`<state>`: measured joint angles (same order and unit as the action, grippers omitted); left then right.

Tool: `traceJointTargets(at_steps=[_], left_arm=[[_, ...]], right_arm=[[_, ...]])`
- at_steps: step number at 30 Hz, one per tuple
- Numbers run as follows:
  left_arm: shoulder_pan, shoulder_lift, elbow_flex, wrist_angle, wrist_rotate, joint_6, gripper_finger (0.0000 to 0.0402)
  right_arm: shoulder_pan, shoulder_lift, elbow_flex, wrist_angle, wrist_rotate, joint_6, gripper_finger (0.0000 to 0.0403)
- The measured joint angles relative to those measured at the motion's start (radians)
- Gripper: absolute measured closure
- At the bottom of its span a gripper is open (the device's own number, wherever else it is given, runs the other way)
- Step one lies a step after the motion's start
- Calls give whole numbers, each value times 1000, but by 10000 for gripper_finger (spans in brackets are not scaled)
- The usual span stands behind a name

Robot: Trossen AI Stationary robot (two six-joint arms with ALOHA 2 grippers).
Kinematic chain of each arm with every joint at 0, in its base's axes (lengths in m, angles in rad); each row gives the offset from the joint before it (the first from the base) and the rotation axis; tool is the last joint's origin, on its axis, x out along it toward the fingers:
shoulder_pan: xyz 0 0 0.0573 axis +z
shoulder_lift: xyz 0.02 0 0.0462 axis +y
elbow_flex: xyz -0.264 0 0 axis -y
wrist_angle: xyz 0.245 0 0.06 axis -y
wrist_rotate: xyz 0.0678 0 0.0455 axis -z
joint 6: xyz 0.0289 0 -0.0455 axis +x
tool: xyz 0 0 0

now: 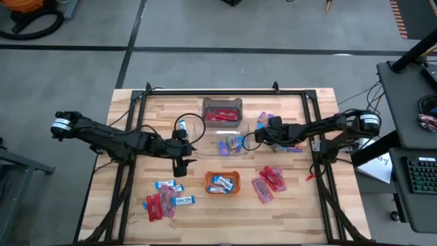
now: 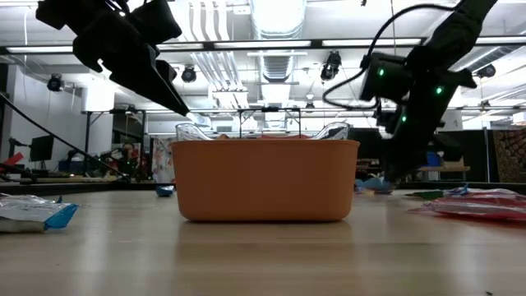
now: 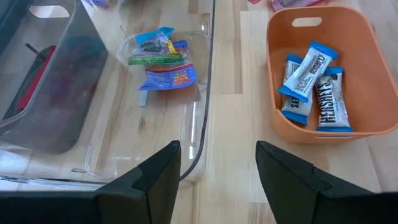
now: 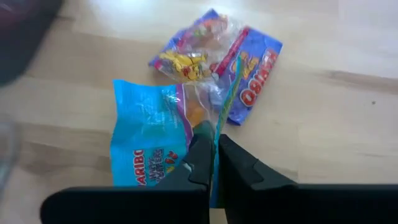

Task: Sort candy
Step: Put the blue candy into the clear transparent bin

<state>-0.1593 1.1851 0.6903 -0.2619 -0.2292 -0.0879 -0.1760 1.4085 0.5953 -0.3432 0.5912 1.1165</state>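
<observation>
Candy lies in groups. Blue and purple crinkly packets (image 1: 285, 140) are under my right gripper (image 1: 260, 137), which is shut on a blue one (image 4: 146, 140). Red packets (image 1: 269, 181) lie right of the orange tray (image 1: 222, 190). Red packets and blue-and-white bars (image 1: 164, 199) lie near the table's near left. The tray holds blue-and-white bars (image 3: 314, 84). My left gripper (image 3: 217, 168) hovers open and empty above the table, between the tray and a clear bin (image 3: 202, 134). My right gripper pinches the blue crinkly packet between its two fingers at the packet's clear side edge (image 4: 214, 121), coming from above and slanting down. The packet spreads out beyond the fingers, close over the wood. Whether any part still rests on the table I cannot tell.
A smoky grey bin (image 1: 222, 111) at the far middle holds red packets. A clear bin (image 1: 233, 144) holds blue and purple ones. A purple packet (image 4: 252, 68) lies just beyond the held one. Black frame rails (image 1: 319, 147) run along the table's sides.
</observation>
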Motion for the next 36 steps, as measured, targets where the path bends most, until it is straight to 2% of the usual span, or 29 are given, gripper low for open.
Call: traceJointTargets(at_steps=[7,10,14,18,23,27,30,36], left_arm=[[0,0,0,1,-1,0,210],[0,-2,0,-3,-1,0,210],[0,-27,17,-98,-1,-13,210],[0,-64,47,-227,-20,-48,210],[0,-109,58,-337,-119,-71,210],[14,-126,58,-349,-221,-151,210],[31,-126,58,-350,-232,-200,210],[77,-126,58,-357,-233,-236,210]], right_arm=[[38,-148,0,-3,12,-55,392],[70,-212,0,9,51,-79,392],[120,-285,0,65,89,-145,392],[166,-326,0,212,88,-280,392],[207,-309,2,451,11,-459,392],[220,-249,3,607,-72,-535,392],[223,-204,4,667,-96,-553,392],[222,-133,35,663,-94,-554,391]])
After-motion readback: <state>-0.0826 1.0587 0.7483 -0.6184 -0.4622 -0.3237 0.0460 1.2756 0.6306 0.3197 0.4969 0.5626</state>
